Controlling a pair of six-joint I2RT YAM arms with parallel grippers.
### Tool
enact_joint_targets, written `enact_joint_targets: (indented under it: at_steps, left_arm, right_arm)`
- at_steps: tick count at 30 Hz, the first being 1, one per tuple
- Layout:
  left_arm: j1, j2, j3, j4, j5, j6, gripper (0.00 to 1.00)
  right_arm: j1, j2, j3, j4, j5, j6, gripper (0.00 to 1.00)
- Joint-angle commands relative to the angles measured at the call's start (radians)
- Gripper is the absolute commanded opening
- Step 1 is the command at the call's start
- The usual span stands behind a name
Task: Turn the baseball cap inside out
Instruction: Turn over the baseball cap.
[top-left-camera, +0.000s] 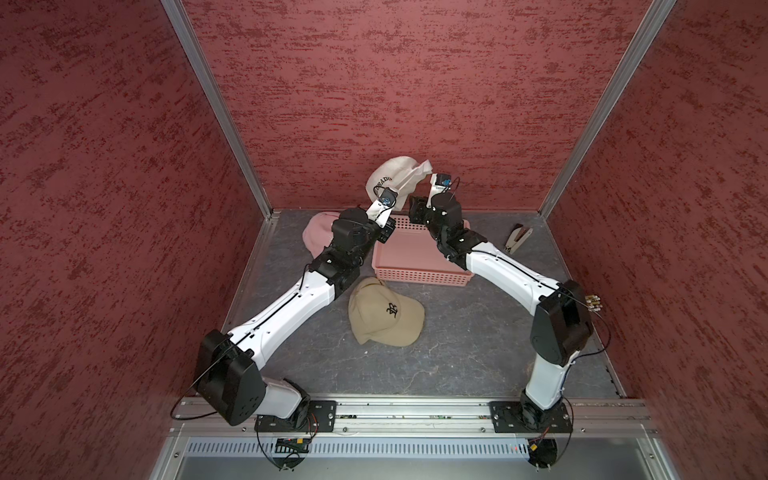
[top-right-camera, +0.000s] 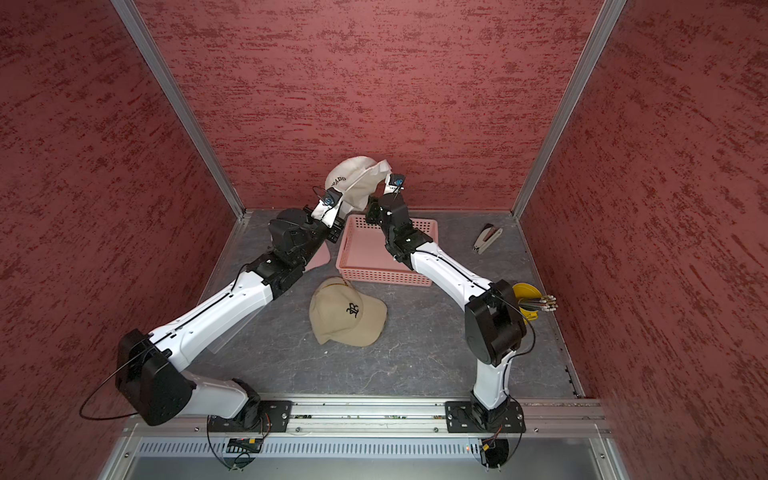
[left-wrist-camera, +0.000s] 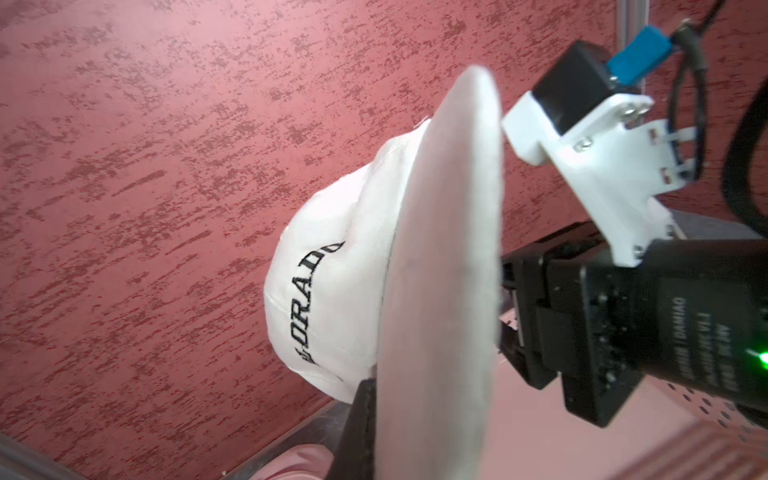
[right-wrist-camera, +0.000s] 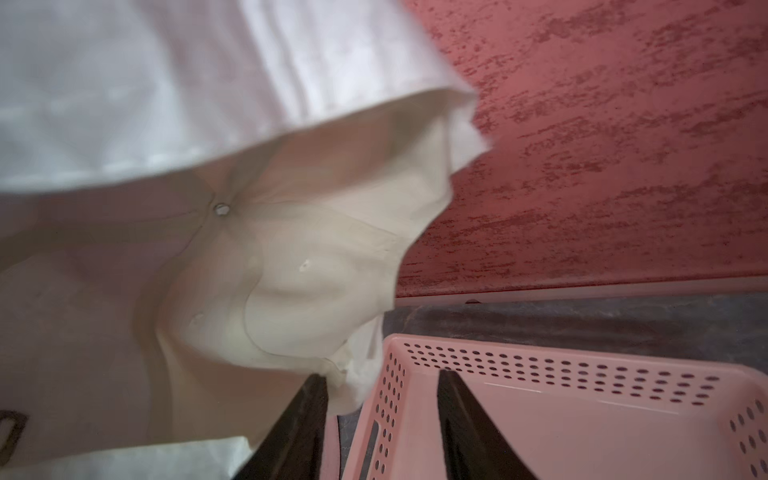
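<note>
Rough red plaster walls (top-left-camera: 374, 83) box in a grey, marble-veined bench (top-left-camera: 478, 353), with a ribbed aluminium rail (top-left-camera: 415, 415) along its near edge carrying both arm bases. Nearest on the bench lies a tan cotton cap (top-left-camera: 384, 313), crown up, with a black embroidered monogram and a curved brim. Beyond it sits a shallow pink plastic basket (top-left-camera: 419, 278), rectangular, its walls perforated with rows of small holes. A soft pink cap (top-left-camera: 318, 230) lies to its left, half hidden by the left arm. Farthest, raised above the basket's far side, hangs the white cap (top-left-camera: 390, 176), black serif lettering arched across its front panel. The left claw (left-wrist-camera: 372, 399) is clenched on its stiff oval brim, seen edge-on in the left wrist view. The right claw (right-wrist-camera: 382, 374) is released, its dark tapered fingers spread with nothing between them, just beside the limp rear hem; above them the cream lining's seams meet at a small metal rivet.
</note>
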Motion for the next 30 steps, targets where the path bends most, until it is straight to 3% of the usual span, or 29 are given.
enact_joint_targets:
  at_steps: [1, 2, 6, 9, 15, 21, 26, 30]
  left_arm:
    - [0.013, -0.044, 0.033, -0.074, 0.106, -0.033, 0.0]
    - [0.017, -0.049, 0.033, -0.082, 0.112, -0.033, 0.0]
    - [0.039, -0.065, 0.049, -0.106, 0.131, -0.069, 0.0]
    - [0.039, -0.067, 0.069, -0.127, 0.159, -0.098, 0.0]
    - [0.021, -0.053, 0.115, -0.178, 0.185, -0.141, 0.0]
    - [-0.013, -0.073, 0.125, -0.21, 0.212, -0.175, 0.0]
    - [-0.048, -0.087, 0.109, -0.227, 0.249, -0.249, 0.0]
    - [-0.055, -0.107, 0.064, -0.217, 0.216, -0.287, 0.0]
  right_arm:
    - [-0.061, -0.085, -0.053, 0.047, -0.159, -0.101, 0.52]
    - [-0.077, -0.098, -0.078, 0.062, -0.196, -0.099, 0.51]
    - [-0.098, -0.129, -0.177, 0.165, -0.314, -0.121, 0.27]
    - [-0.099, -0.109, -0.219, 0.272, -0.422, -0.097, 0.15]
    - [-0.071, -0.015, -0.207, 0.413, -0.521, -0.084, 0.0]
    - [-0.059, 0.142, 0.004, 0.316, -0.418, -0.071, 0.0]
    - [-0.06, 0.281, 0.183, 0.367, -0.333, -0.023, 0.0]
    - [-0.061, 0.322, 0.255, 0.417, -0.333, 0.027, 0.22]
